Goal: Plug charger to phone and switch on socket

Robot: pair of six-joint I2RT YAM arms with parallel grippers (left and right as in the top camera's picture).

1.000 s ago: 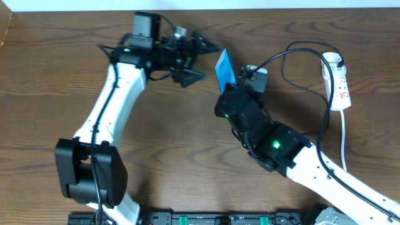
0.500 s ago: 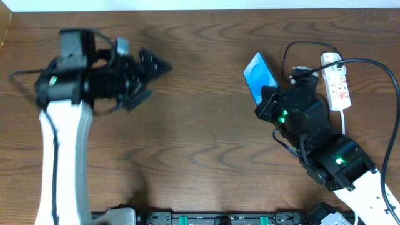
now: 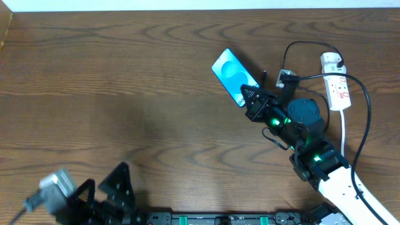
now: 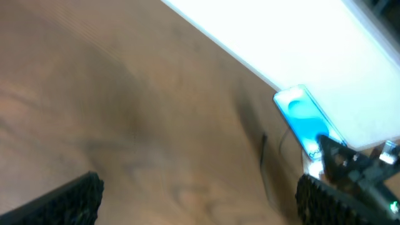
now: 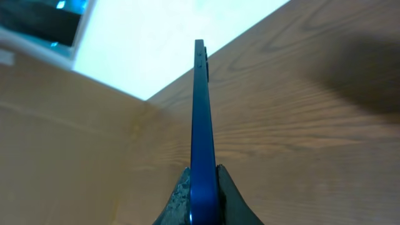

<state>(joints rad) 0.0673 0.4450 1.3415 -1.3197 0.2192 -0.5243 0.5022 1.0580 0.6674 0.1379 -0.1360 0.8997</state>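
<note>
My right gripper [image 3: 252,102] is shut on the phone [image 3: 233,75] at its lower end and holds it above the table, cyan screen up and tilted. In the right wrist view the phone [image 5: 201,112] is edge-on between my fingers [image 5: 178,194]. The white socket [image 3: 336,86] lies at the far right. The charger's black cable [image 3: 305,44] loops from its black plug [image 3: 338,62] on the socket's far end toward my right wrist; its tip is not clear. My left gripper [image 3: 106,187] is open and empty at the table's front left edge. The left wrist view [image 4: 203,203] shows the phone [image 4: 303,119] far off.
A white lead [image 3: 344,134] runs from the socket toward the front right. A black cable [image 3: 365,119] arcs over the right arm. A white wall borders the table's far edge [image 3: 187,5].
My left arm has swung from the far middle of the table to the front left edge. My right arm has drawn back to the right with the phone, which now lies flatter.
</note>
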